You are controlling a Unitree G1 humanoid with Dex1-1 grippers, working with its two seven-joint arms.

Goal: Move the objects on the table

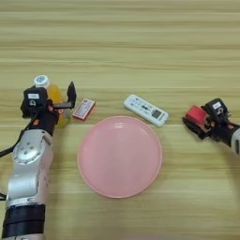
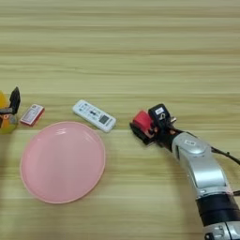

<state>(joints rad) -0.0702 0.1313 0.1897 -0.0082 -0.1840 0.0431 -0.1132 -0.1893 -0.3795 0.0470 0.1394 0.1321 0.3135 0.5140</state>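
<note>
Bright even light, faint shadows, soft blur across the table.

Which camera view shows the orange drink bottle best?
The left eye view: there the bottle shows in part, white cap on top, standing between the fingers of the left end effector. In the right eye view only an orange sliver shows at the left edge, cap out of frame.

Orange-drink bottle upright, left, between left fingers; white remote flat, centre; red cube right, in right fingers.
</note>
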